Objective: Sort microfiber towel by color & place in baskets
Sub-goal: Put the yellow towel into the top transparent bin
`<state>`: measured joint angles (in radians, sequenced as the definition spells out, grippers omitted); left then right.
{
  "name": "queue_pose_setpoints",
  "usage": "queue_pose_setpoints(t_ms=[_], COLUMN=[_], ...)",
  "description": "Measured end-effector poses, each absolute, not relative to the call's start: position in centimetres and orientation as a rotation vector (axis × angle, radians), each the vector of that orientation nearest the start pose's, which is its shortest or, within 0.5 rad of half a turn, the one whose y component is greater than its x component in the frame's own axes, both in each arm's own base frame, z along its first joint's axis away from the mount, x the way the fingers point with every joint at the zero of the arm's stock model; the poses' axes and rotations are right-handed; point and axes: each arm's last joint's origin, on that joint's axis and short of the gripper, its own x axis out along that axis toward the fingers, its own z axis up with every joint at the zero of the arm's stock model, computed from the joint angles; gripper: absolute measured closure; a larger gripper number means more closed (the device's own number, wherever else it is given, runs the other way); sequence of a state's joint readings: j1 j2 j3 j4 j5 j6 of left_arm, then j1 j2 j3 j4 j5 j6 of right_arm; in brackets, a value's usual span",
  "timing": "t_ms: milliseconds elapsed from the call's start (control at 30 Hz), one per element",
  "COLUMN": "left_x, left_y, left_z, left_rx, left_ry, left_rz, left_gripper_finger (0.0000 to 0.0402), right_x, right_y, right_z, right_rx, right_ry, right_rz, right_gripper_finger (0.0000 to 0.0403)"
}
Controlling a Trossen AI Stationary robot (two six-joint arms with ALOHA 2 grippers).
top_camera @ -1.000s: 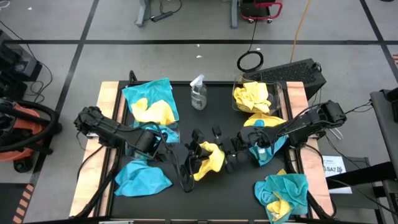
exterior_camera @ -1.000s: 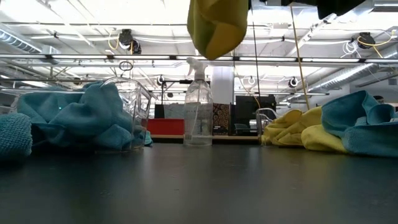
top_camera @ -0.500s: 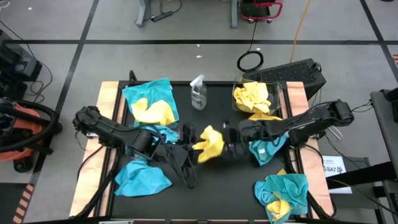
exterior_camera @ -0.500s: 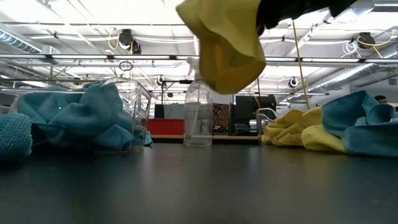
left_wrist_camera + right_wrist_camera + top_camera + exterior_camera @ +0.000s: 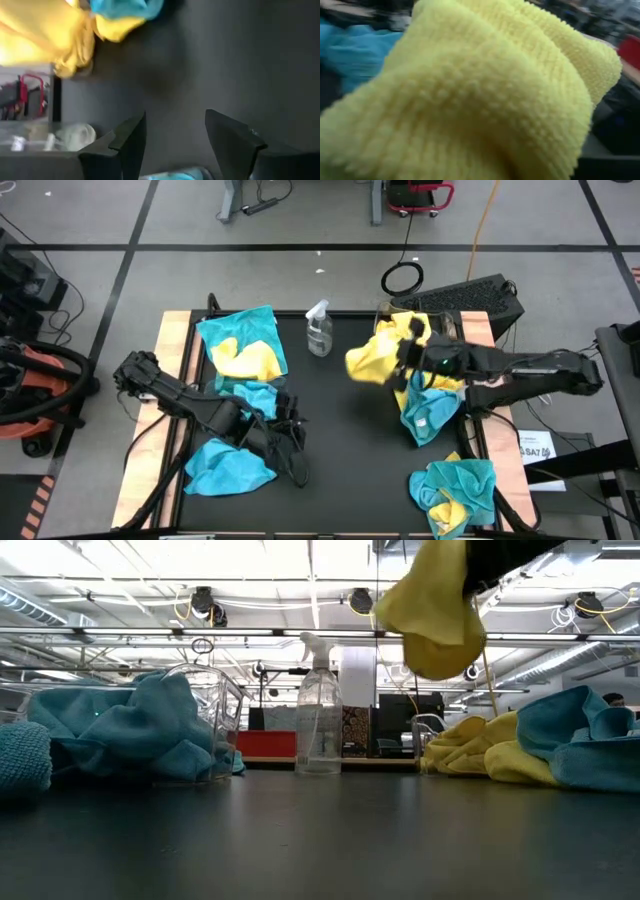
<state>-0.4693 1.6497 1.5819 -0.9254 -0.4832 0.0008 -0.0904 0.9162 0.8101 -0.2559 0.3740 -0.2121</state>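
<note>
A yellow microfiber towel [image 5: 368, 363] hangs in the air right of the table's middle, with my right gripper [image 5: 403, 362] shut on it. Just beyond it stands a clear basket [image 5: 443, 320] that holds yellow towels [image 5: 405, 332]. In the low view a second clear basket [image 5: 222, 705] with teal towels [image 5: 120, 730] stands at the left. My left gripper [image 5: 290, 436] is open over the bare black tabletop near the left middle, with nothing between its fingers [image 5: 131, 142]. My right gripper holds the yellow towel by its right-hand end [image 5: 392, 364], reaching in about level from the table's right. The bunched cloth [image 5: 485, 100] fills the wrist view and hides the fingers. The towel is lifted clear and droops slack below the gripper [image 5: 432, 620].
A clear spray bottle [image 5: 318, 330] stands at the far middle. Mixed teal and yellow towels lie at the far left [image 5: 240, 345] and near right [image 5: 455, 490]. Teal towels lie at the near left [image 5: 225, 465] and under my right arm [image 5: 430, 412].
My left gripper has opened, let go of the yellow towel and drawn back toward the table's near left. My right gripper has shut on the towel and carried it, lifted clear, toward the far right, up to the basket of yellow towels.
</note>
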Motion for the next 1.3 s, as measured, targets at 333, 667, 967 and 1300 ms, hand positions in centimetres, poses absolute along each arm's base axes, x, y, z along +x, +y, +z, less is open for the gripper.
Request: queue_pose_setpoints(t_ms=[333,667,967,1300], left_x=[30.1,29.6,29.2,28.9], left_y=[-17.1,-19.0,-19.8,-20.1], left_z=[29.4,27.7,27.5,27.5], left_rx=[0.372,0.335,0.338,0.321], left_ry=[0.837,0.761,0.748,0.749], left_rz=[-0.029,-0.077,-0.102,-0.105], left_gripper_finger=[0.0193,0.0193,0.0193,0.0193], right_x=[15.4,14.7,15.5,16.8], right_y=[-7.0,-12.0,-15.9,-18.1], right_z=[31.9,29.8,26.5,23.0], right_rx=[-0.293,-0.237,-0.104,0.061], right_ry=[0.511,0.727,0.875,0.96], right_rz=[-0.708,-0.904,-0.867,-0.757], right_gripper_finger=[0.0395,0.0395,0.0395,0.0395])
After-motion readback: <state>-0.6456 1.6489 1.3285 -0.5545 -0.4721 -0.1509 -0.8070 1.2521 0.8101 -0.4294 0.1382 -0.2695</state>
